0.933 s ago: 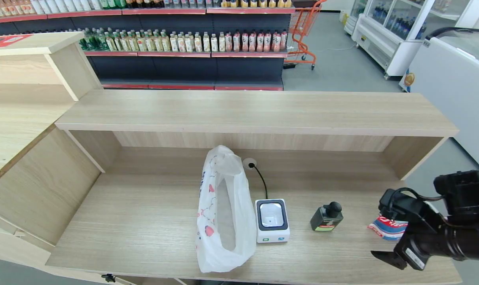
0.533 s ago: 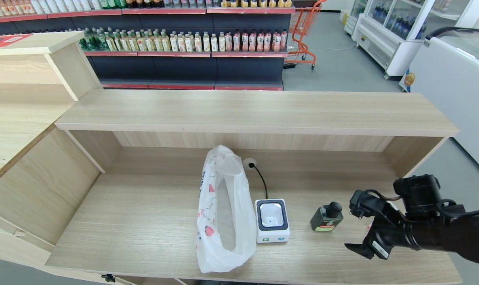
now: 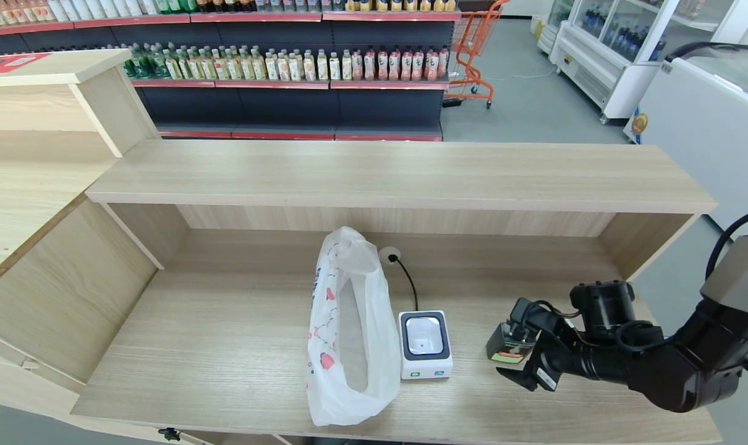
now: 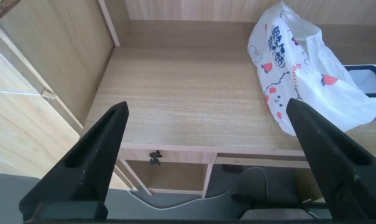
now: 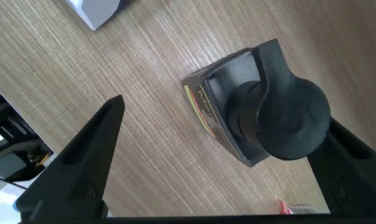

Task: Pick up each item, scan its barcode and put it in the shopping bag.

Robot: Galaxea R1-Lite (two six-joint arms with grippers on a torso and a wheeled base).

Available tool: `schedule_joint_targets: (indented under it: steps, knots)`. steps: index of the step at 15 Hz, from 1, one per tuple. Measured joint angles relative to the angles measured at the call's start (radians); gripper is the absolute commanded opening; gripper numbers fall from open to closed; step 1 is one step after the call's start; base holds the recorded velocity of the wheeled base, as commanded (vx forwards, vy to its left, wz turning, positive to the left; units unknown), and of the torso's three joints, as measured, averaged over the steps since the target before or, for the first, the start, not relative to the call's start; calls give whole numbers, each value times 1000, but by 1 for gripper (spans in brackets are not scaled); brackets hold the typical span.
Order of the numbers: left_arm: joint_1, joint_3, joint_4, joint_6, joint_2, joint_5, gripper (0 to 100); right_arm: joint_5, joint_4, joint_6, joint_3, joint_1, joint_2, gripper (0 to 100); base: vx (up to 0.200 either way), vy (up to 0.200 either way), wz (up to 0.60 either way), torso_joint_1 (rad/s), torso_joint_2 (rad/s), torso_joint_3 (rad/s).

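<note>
Pick step. Right end effector (image 5: pixel 222 124) spread wide over dark bottle (image 3: pixel 504 349), standing on table (image 3: pixel 225 346) right of scanner (image 3: pixel 425 343). No grip yet. Next, likely: pinch body, lift, turn barcode to scanner. Shopping bag (image 3: pixel 349 327) left of scanner.

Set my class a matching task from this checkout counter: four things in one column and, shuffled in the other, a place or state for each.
1 shopping bag
2 scanner
3 bottle
4 right gripper

A dark, with a round black cap
B open, a finger either side of the bottle
C white box, grey window on top
D standing open, left of the scanner

Pairs: 1-D, 2-C, 3-A, 4-B
</note>
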Motion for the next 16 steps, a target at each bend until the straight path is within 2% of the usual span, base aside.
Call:
schedule_joint_targets:
  steps: [6,11,14,16]
  knots:
    - [0,0,0,0,0,0,100,4,-73,-63,13,-14,16,100,0,0,0,0,0,0]
    - [0,0,0,0,0,0,100,14,-67,-84,5,-31,37,100,0,0,0,0,0,0]
    - [0,0,0,0,0,0,100,148,-72,-82,-15,-33,67,100,0,0,0,0,0,0]
    - [0,0,0,0,0,0,100,184,-69,-80,-25,-38,86,100,0,0,0,0,0,0]
